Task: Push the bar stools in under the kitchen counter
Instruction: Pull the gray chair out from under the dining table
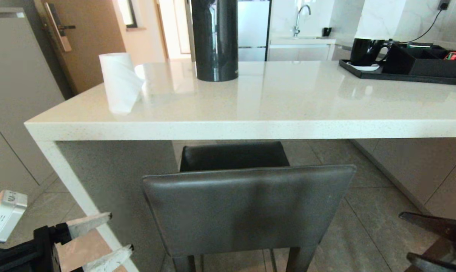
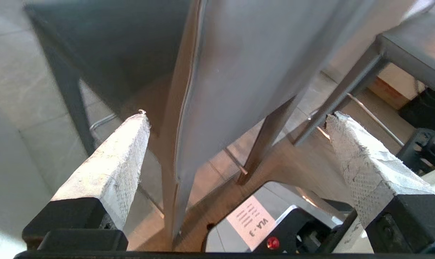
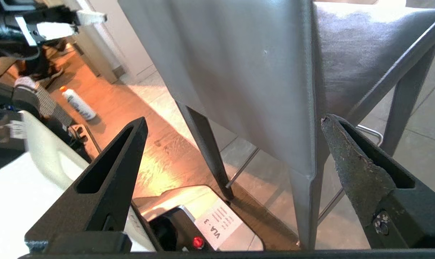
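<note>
1. Two grippers flank one bar stool (image 1: 247,207) in the head view. The stool stands in front of the kitchen counter (image 1: 250,128), its backrest on the robot's side of the slab edge and its seat partly under the slab. Its dark seat shows beyond the backrest beneath the top. The left gripper (image 1: 107,236) waits low on the left with its pale fingers spread and nothing between them; the right gripper (image 1: 420,236) shows at the lower right edge, its dark fingers apart. The robot would do well to press both sides of the backrest evenly, so that the stool slides straight and does not twist against the counter's white side leg.

2. From the left wrist view, the left gripper (image 2: 235,118) is spread wide, with the backrest's side edge (image 2: 188,108) ahead between its fingers but not touching them. The slim legs and a thin footrest show below. Contact high on the backrest could tip a tall stool, so a slow, level push seems wise. A white label on the robot's base reads "VLA - 3" (image 2: 255,225).

3. From the right wrist view, the right gripper (image 3: 235,126) is likewise spread and empty, with the backrest's other edge (image 3: 307,118) in front of it. The same "VLA - 3" label (image 3: 217,226) is legible. A small white bottle (image 3: 77,104) lies on the floor, well away from the stool.
</note>
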Controlling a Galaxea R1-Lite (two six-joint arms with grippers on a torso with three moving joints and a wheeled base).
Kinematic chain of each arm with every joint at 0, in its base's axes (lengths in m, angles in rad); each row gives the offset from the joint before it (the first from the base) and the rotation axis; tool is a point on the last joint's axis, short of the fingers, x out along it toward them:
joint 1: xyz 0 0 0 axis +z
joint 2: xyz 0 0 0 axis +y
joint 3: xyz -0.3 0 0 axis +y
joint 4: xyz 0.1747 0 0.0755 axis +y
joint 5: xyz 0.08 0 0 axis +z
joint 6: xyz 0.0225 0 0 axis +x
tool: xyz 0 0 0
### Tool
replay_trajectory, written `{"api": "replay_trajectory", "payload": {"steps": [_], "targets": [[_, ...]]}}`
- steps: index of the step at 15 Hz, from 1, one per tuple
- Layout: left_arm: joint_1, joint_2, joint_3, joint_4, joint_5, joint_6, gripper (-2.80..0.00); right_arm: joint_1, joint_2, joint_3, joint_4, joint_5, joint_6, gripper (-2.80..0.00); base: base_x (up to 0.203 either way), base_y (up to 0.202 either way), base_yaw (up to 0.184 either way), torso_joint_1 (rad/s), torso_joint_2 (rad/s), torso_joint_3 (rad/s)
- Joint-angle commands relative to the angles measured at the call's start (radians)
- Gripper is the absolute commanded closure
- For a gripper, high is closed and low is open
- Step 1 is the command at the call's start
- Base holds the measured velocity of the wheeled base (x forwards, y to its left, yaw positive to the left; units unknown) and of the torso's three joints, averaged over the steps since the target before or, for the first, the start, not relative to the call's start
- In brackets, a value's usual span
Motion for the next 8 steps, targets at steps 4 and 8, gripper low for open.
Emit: {"api": "replay_trajectory", "payload": {"steps": [4, 8], "targets": [[-0.033, 0.170, -0.009, -0.142, -0.023, -0.001, -2.80, 0.025, 0.260, -0.056, -0.168, 0.019, -0.017, -2.80, 0.000, 0.000, 0.000, 0.000, 0.00, 0.000], [-0.055, 0.219, -0.037, -0.150, -0.024, 0.000, -2.80, 0.129, 0.385, -0.085, -0.292, 0.013, -0.020, -2.80, 0.000, 0.000, 0.000, 0.000, 0.00, 0.000]]}}
